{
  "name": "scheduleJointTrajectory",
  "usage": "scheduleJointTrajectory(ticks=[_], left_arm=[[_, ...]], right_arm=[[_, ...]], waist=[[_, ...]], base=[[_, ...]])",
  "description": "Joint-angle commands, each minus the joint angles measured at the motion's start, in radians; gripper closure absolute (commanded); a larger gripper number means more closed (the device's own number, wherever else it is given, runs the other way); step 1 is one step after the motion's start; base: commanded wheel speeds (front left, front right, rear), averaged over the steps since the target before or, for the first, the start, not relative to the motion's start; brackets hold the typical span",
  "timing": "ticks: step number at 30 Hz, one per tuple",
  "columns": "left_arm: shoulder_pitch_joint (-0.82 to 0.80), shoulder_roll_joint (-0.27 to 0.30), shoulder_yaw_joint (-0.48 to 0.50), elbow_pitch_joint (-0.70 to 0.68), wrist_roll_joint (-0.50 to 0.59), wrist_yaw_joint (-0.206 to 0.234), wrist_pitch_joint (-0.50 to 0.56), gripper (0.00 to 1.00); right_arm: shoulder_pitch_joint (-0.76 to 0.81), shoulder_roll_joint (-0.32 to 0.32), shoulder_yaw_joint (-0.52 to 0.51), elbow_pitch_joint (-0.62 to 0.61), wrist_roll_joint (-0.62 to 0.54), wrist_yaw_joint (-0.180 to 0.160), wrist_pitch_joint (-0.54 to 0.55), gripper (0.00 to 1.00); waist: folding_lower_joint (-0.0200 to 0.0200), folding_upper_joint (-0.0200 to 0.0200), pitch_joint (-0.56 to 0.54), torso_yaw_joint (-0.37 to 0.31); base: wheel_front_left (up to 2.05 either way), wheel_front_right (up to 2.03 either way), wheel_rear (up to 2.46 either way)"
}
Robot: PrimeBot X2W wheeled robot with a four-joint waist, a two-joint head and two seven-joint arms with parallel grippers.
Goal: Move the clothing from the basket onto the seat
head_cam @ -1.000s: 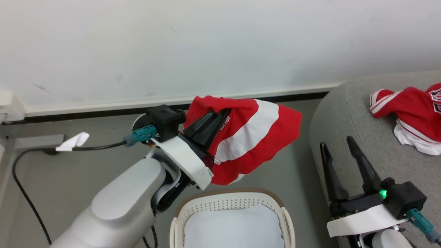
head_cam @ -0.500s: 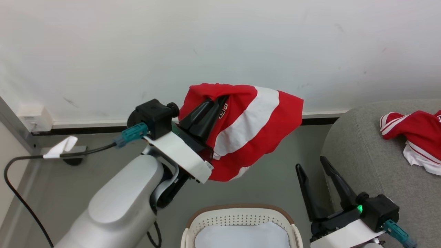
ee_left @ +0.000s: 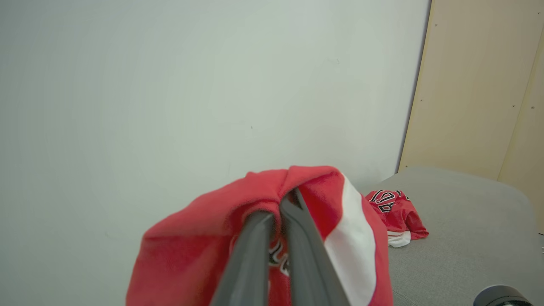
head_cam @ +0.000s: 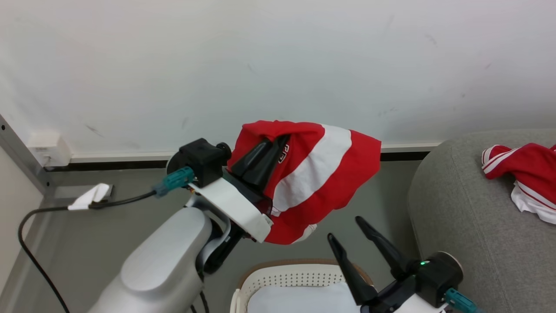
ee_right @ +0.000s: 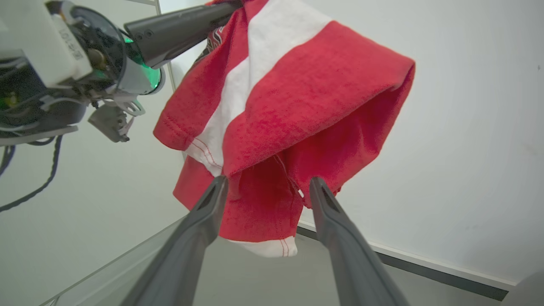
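Aloft beyond the rounded white perforated plastic basket (head_cam: 295, 276), the left gripper (head_cam: 274, 141) pinches a soft red white-striped garment (head_cam: 321, 174), hanging in loose folds. The right gripper (head_cam: 344, 228) gapes wide just below it. Another crumpled red jersey (head_cam: 519, 167) lies on the textured grey seat (head_cam: 460, 208), right.

A scuffed white wall (head_cam: 278, 65) meets a grey floor (head_cam: 87, 226) along a black skirting strip (head_cam: 117, 164); a white socket box (head_cam: 45, 148) sits low at left, and beige panels (ee_left: 476, 85) adjoin the wall.

Red clothing (head_cam: 321, 174) – in left gripper (head_cam: 275, 141), aloft
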Motion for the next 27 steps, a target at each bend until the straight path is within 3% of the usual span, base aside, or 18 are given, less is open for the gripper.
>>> scheduleJointTrajectory(ticks=[1, 9, 18, 19, 20, 21, 27], left_arm=[[0.016, -0.005, 0.001, 0.003, 0.011, -0.005, -0.001, 1.0], [0.031, -0.042, -0.031, -0.002, 0.008, -0.012, -0.001, 1.0], [0.055, -0.08, -0.088, -0.014, -0.001, -0.016, -0.001, 1.0], [0.056, -0.082, -0.093, -0.012, -0.003, -0.016, -0.001, 1.0], [0.056, -0.083, -0.097, -0.009, -0.005, -0.015, -0.001, 1.0], [0.057, -0.083, -0.101, -0.007, -0.006, -0.016, -0.001, 1.0], [0.055, -0.077, -0.105, 0.009, -0.021, -0.016, -0.001, 1.0]], right_arm=[[-0.017, -0.013, 0.017, 0.004, 0.009, -0.002, -0.003, 0.0], [-0.108, 0.013, 0.086, 0.101, 0.054, -0.002, -0.003, 0.0], [-0.184, 0.031, 0.072, 0.174, 0.079, -0.002, -0.003, 0.0], [-0.185, 0.028, 0.077, 0.176, 0.081, -0.002, -0.003, 0.52], [-0.189, 0.025, 0.079, 0.173, 0.084, -0.002, -0.003, 0.96], [-0.19, 0.023, 0.081, 0.171, 0.091, -0.002, -0.003, 1.0], [-0.187, 0.009, 0.095, 0.168, 0.113, -0.002, -0.003, 1.0]], waist=[[0.0001, 0.0, 0.001, 0.002], [0.0001, 0.0, 0.006, 0.042], [0.0001, 0.0, -0.002, 0.106], [0.0001, 0.0, -0.004, 0.112], [0.0001, 0.0, -0.005, 0.119], [0.0001, 0.0, -0.006, 0.125], [0.0001, 0.0, -0.011, 0.141]], base=[[0.0, 0.0, 0.0], [0.0, 0.0, 0.0], [0.0, 0.0, 0.0], [0.0, 0.0, 0.0], [0.0, 0.0, 0.0], [0.0, 0.0, 0.0], [0.0, 0.0, 0.0]])
